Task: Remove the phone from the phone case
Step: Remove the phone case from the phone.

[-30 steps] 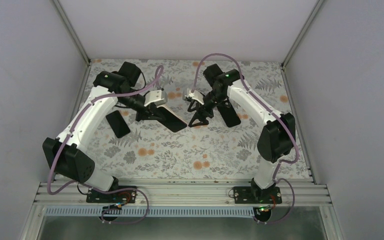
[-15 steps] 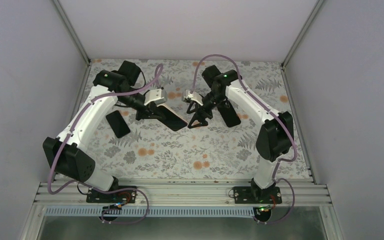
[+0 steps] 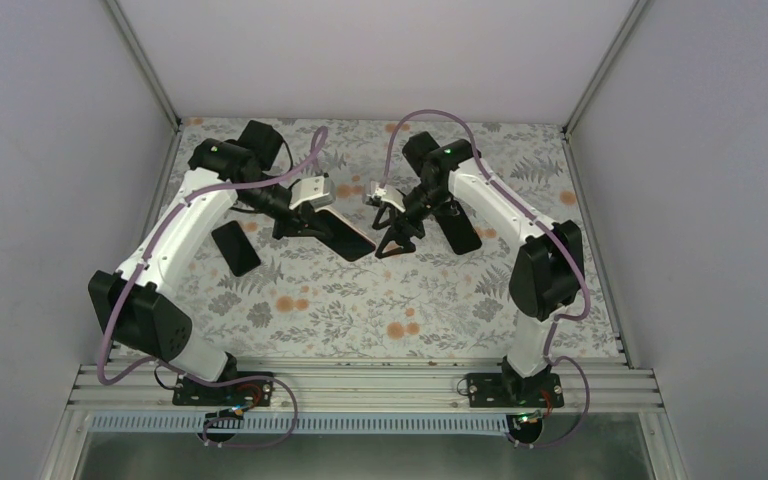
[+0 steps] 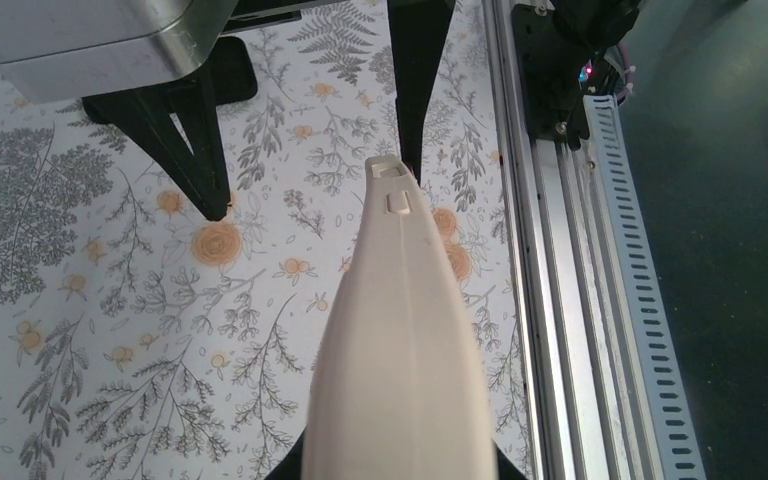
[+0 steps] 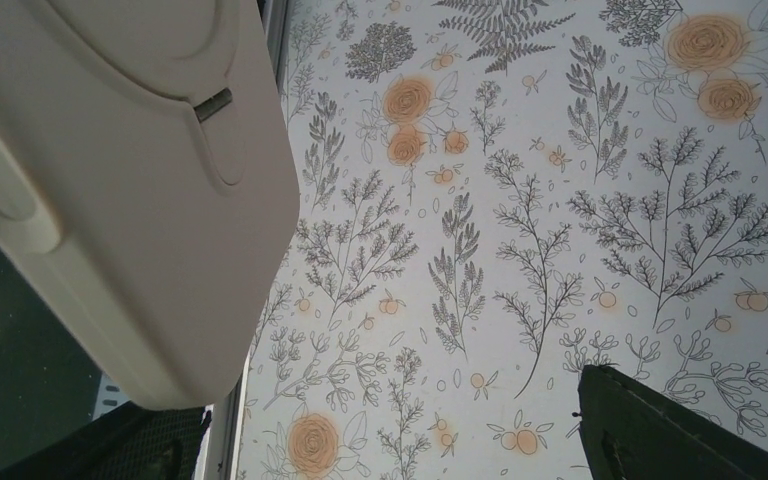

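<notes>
My left gripper (image 3: 300, 228) is shut on a phone in its case (image 3: 345, 235) and holds it tilted above the table. The phone looks black from above. In the left wrist view its cream case edge (image 4: 395, 330) runs up from my left gripper (image 4: 400, 472). My right gripper (image 3: 397, 245) is open, with its spread fingers (image 4: 200, 140) at the phone's free end. I cannot tell whether they touch it. In the right wrist view the cream case (image 5: 140, 200) fills the upper left, and my right gripper (image 5: 390, 440) has nothing between its fingers (image 5: 660, 430).
Two more flat black slabs lie on the flowered table, one left of the held phone (image 3: 235, 248) and one to the right under the right arm (image 3: 458, 228). The aluminium rail (image 3: 360, 385) runs along the near edge. Grey walls close in the sides.
My right gripper has hardly moved. The left arm and the phone have hardly moved.
</notes>
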{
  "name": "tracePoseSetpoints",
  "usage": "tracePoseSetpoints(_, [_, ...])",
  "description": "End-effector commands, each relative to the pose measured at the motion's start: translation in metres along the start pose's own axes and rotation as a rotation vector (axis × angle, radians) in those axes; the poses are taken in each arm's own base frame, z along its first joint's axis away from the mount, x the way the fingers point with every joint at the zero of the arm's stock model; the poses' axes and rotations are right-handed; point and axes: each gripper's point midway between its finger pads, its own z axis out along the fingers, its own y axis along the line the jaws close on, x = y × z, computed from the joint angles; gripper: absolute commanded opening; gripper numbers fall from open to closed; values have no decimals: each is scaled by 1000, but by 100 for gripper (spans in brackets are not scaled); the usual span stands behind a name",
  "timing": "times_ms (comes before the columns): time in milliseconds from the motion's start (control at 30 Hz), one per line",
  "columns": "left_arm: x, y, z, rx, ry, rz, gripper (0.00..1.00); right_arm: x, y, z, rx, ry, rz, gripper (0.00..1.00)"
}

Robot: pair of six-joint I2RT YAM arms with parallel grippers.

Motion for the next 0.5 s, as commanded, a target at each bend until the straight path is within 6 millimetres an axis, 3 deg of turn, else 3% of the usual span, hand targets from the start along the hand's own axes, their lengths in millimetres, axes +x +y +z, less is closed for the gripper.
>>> tracePoseSetpoints(0, [-22,-4,-8,17,-88,53,2,-9,8,1,-30,-26,-26,92])
tracePoseSetpoints(467, [-25,-7,-8,30,-107,48,2,-11,-4,1,4,-15,-25,91])
